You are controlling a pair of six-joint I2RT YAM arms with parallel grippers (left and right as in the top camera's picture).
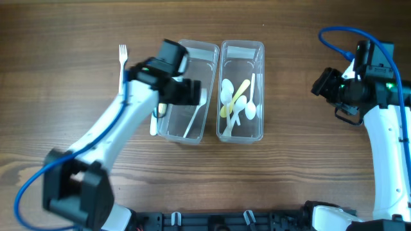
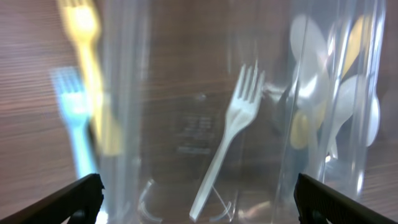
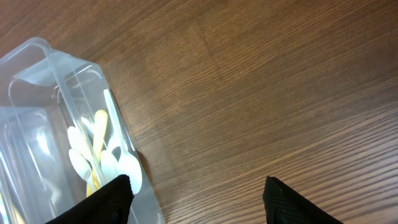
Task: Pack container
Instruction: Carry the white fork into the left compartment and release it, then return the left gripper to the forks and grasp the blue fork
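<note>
Packing forks. Left pincer (image 2: 196, 190) spread wide, empty, over the clear box (image 2: 124, 93). White fork (image 2: 233, 118) in the box, right under. Next, likely: slide sideways, pinch the yellow fork (image 2: 84, 37) by the handle.

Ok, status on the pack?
Left gripper open, empty, over left container. Right gripper open, over table. White fork in left container, spoons in right container. Loose fork on table; nothing blocking.

Overhead faces straight down; both wrist views share the spoon bin (image 1: 242, 43)
</note>
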